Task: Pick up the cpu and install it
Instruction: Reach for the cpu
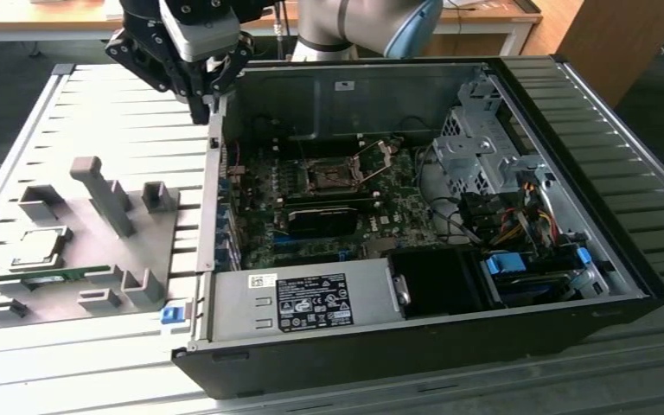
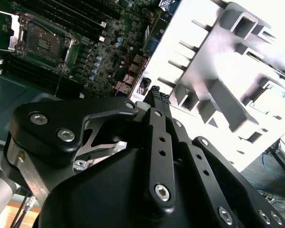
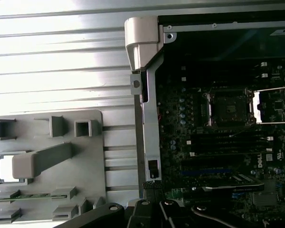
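The cpu (image 1: 38, 246), a small square chip with a silver top, lies in a recess of the grey fixture plate (image 1: 90, 259) at the exterior view's left; in the first wrist view the cpu (image 3: 4, 168) is partly behind a grey post. The dark socket (image 1: 332, 177) on the motherboard has its hinged metal frame (image 1: 380, 156) lifted open, and the socket (image 3: 228, 107) is bare inside. My gripper (image 1: 208, 111) hangs high above the case's side wall, between fixture and motherboard, far from the cpu. Its fingertips (image 2: 156, 92) are together and hold nothing.
The open computer case (image 1: 563, 104) lies on a slatted metal table (image 1: 101, 104). A green memory stick (image 1: 49, 278) sits in the fixture below the cpu. A tall grey post (image 1: 107, 194) stands up from the fixture. Power supply (image 1: 303, 303), drive cage and cables crowd the case's near and right sides.
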